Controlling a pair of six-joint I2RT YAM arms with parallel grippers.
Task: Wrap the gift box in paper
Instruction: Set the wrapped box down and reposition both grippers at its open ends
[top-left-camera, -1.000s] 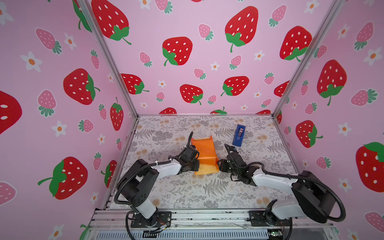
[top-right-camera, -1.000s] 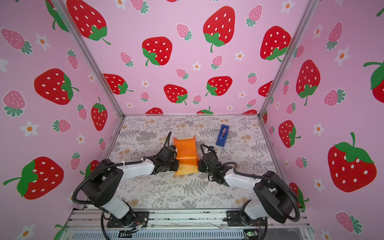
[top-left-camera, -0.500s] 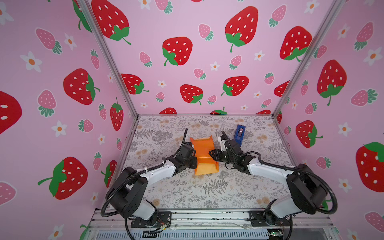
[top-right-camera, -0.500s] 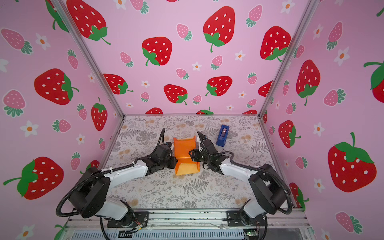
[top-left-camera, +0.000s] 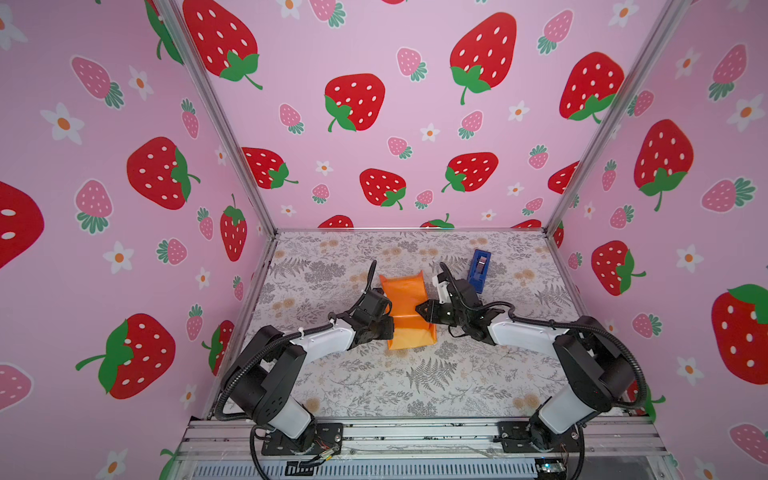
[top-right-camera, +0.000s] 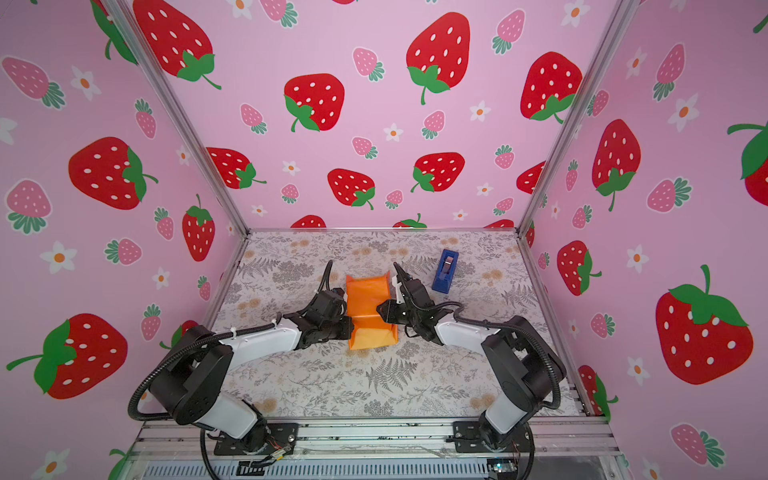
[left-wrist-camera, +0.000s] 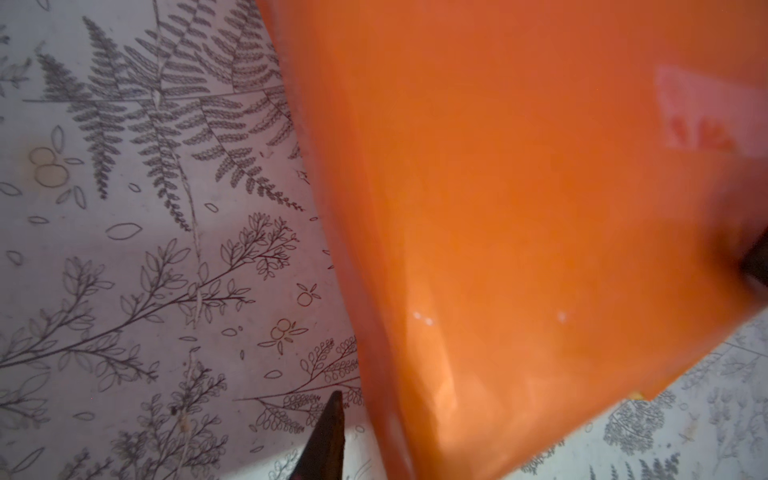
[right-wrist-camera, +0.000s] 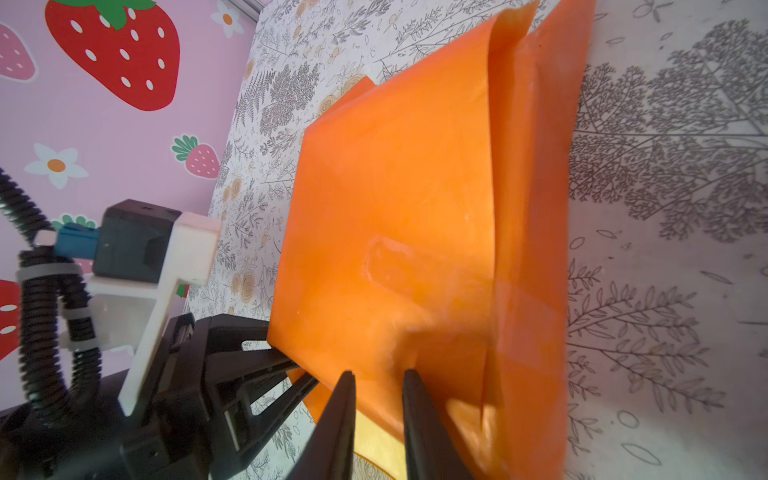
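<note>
Blue tape dispenser (top-left-camera: 479, 269) on floral tabletop (top-left-camera: 415, 386)

Centre of the table (top-left-camera: 415, 386): the paper (top-left-camera: 409, 311) lies between the left gripper (top-left-camera: 390, 328), at its left edge, and the right gripper (top-left-camera: 419, 309), at its right edge. The tape dispenser (top-left-camera: 478, 270) sits beyond, far right.

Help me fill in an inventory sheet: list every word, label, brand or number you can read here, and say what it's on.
No text can be read in any view.
The paper: plain orange, no print.
The blue tape dispenser: a pale patch, too small to tell whether it is a label.
The table and the walls: only plant, strawberry and flower patterns.
</note>
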